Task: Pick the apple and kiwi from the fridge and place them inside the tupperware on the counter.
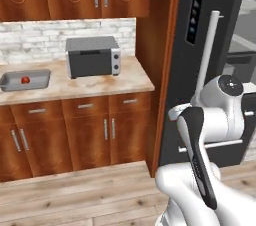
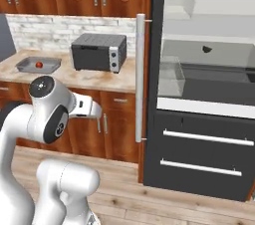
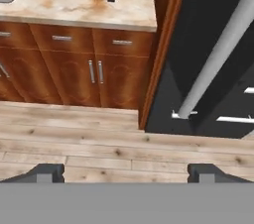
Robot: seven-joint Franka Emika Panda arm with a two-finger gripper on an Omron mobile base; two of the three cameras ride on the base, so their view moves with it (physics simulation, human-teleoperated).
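Near the marbled beige tabletop's (image 1: pixel 100 86) left edge, shallow grey rectangular tupperware tray (image 1: pixel 25 79) holding small red apple (image 1: pixel 25 79). Rightward, boxy grey toaster oven (image 1: pixel 93 56). Farther right, open dark fridge (image 2: pixel 209 84), small dark kiwi (image 2: pixel 207 49) on glass shelf. Tool (image 3: pixel 126 172) spread apart, empty, above wooden floor (image 3: pixel 74 139).

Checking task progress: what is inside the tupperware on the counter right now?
The tupperware holds the red apple, lying on its floor. No kiwi shows in it, though the near wall hides a strip of the floor.
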